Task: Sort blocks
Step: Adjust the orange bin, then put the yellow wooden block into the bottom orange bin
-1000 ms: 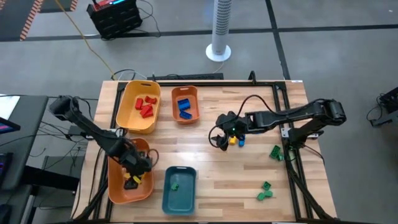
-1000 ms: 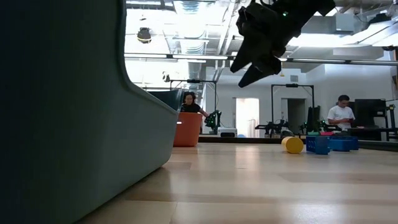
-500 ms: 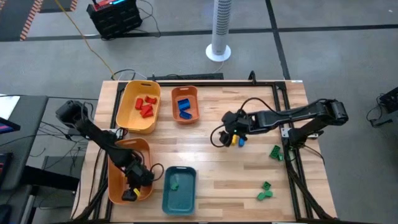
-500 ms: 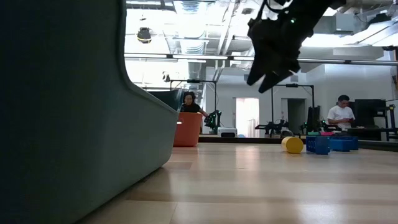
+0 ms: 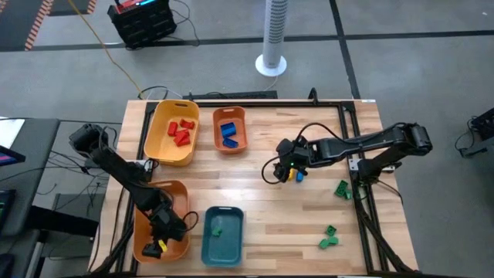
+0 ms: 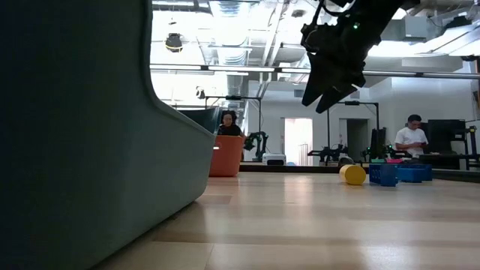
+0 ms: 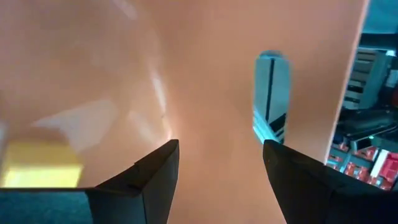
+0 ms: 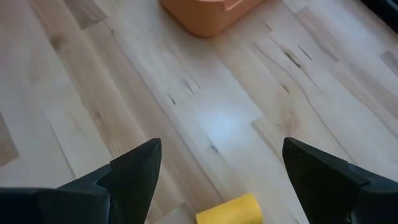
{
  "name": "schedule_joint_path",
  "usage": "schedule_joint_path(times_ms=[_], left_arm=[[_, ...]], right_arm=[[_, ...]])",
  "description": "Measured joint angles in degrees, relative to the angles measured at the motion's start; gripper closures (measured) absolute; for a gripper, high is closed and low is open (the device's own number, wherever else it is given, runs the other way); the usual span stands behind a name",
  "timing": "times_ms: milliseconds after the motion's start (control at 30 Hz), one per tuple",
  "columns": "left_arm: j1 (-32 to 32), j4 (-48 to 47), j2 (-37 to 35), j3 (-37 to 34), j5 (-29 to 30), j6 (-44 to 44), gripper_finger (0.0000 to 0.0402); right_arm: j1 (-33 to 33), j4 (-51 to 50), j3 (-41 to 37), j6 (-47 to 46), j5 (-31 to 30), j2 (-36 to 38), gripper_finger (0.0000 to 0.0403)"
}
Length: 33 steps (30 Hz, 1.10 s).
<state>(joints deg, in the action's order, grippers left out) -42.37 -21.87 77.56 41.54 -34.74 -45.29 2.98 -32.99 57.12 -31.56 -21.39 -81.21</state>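
right end effector (image 5: 284, 164) above yellow block (image 8: 230, 211)

The left gripper (image 5: 160, 243) is carried deeper along the orange tray (image 5: 140, 232), a yellow block (image 5: 161, 247) beside its parted fingers; the right gripper (image 5: 287, 167) (fingers spread) is shifted slightly sideways above a yellow block (image 8: 229, 210).

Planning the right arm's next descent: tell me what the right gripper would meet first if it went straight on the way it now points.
Probably the yellow block. The right gripper hangs open above the wooden table, the block lying well below its jaws; a blue block sits beside it. Depth is uncertain.
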Motion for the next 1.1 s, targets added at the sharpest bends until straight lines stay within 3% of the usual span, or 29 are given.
schedule_joint_path(times_ms=[200,333,633,900,1000,1100], left_arm=[[2.7,-9.4,-5.0,0.0,2.3,0.5,0.0173],[4.8,-12.4,-11.2,0.0,8.6,3.0,0.0173],[10.9,-9.6,-24.8,0.0,34.0,22.2,0.0173],[14.4,-0.8,-27.8,0.0,65.5,38.8,0.0173],[16.0,2.6,-27.8,0.0,71.5,40.2,0.0173],[19.2,5.1,-27.8,0.0,72.8,43.3,0.0173]], right_arm=[[0.0,0.0,0.0,1.8,-0.1,0.0,0.0058],[0.3,0.0,0.0,5.1,-0.7,0.0,0.0058],[0.8,0.0,0.0,7.6,-5.7,0.0,0.0058],[0.9,0.1,-1.0,5.6,-6.0,0.0,0.0058],[1.8,-0.6,-1.2,5.4,-7.6,0.0,0.0058],[2.4,-2.6,-1.2,4.8,-10.7,0.0,0.0058]])
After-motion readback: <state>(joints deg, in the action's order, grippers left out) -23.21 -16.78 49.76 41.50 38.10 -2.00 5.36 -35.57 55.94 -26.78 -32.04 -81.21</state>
